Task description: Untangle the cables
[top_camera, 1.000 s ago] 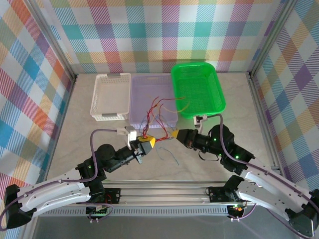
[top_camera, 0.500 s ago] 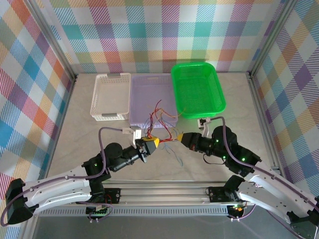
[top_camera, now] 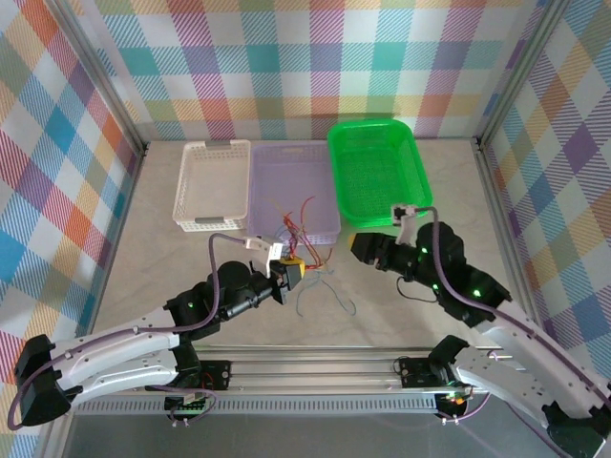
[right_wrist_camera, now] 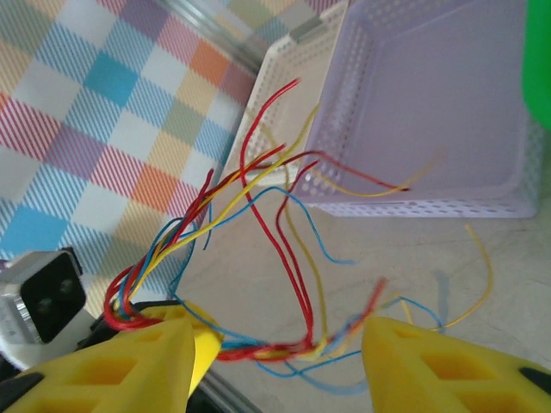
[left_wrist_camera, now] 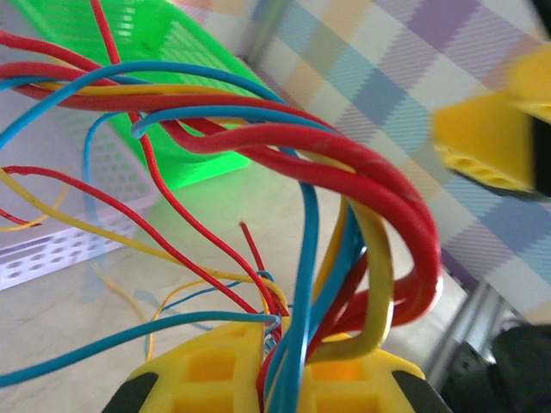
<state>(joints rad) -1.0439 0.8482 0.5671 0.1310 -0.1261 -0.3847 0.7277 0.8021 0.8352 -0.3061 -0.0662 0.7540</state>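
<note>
The left gripper point(top_camera: 294, 272) has its yellow jaws pinched shut on the cables point(top_camera: 298, 227), a bundle of thin red, yellow and blue wires; in the left wrist view they rise from between the pads point(left_wrist_camera: 215, 370), arch over and fan out ahead of the jaws; the right gripper point(top_camera: 361, 250) sits just to the right of them with its jaws standing well apart, gripping nothing, loose strands crossing in front of the gap; some free ends reach over the near wall of the lilac perforated plastic tray point(top_camera: 286, 172) beyond both grippers; a white perforated plastic basket point(top_camera: 212, 181) and a green mesh plastic basket point(top_camera: 377, 170) flank that tray; a few blue strands trail on the pale table point(top_camera: 153, 248) between the grippers.
</note>
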